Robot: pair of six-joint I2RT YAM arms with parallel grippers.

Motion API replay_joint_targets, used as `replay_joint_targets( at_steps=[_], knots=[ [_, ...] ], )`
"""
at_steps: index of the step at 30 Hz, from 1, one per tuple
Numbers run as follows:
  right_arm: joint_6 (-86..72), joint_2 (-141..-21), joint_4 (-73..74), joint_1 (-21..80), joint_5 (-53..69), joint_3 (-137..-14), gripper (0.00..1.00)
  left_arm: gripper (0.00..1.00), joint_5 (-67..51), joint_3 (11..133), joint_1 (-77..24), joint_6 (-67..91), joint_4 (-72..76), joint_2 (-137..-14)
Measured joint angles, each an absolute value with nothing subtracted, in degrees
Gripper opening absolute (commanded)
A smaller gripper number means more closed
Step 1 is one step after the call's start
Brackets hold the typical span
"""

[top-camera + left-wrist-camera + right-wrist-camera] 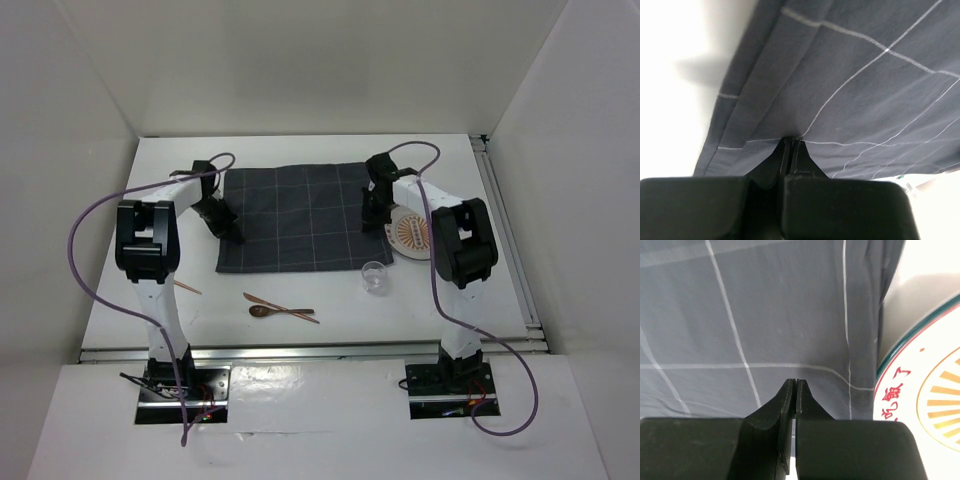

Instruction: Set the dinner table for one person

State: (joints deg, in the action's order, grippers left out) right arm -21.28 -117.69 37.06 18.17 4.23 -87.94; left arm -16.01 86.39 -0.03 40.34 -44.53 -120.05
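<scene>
Because the dinner table (pixel 400 320), filling the middle of the overhead view, is a rigid, smooth, fixed slab, you cannot grip it anywhere; expect things to slide on it. Your left gripper (pixel 791 145) is fully closed, seemingly pinching a pucker of the soft checked cloth (pixel 300 215), and your right gripper (pixel 796 385) is closed over the cloth's right edge, though whether it holds fabric I cannot tell. The clear cup (pixel 375 277) lower right of centre looks empty; the plate (pixel 408 238) beside the cloth shows nothing on it.
</scene>
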Motion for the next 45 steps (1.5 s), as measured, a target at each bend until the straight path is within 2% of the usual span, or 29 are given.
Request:
replay_joint_targets(
  at_steps=[7,11,21,33,45],
  knots=[
    [-22.20,-117.69,36.82,18.74,5.13,-84.29,0.00,0.00,-15.03,99.09,0.38,40.10,-48.49,-127.59],
    [-22.90,-117.30,35.66,19.25,5.34,-83.31,0.00,0.00,-14.83,100.84,0.89,39.55,-48.84,-128.60],
    [-24.69,-114.78,30.70,21.02,6.46,-78.52,0.00,0.00,-14.74,92.03,2.24,39.24,-44.51,-123.42],
    [-27.38,-109.16,27.20,14.31,9.45,-69.65,0.00,0.00,-13.74,90.52,0.19,38.96,-43.88,-122.15],
    [-27.22,-107.31,25.82,13.69,8.58,-66.94,0.00,0.00,-12.71,84.07,-0.69,39.00,-42.33,-118.02]
  ],
)
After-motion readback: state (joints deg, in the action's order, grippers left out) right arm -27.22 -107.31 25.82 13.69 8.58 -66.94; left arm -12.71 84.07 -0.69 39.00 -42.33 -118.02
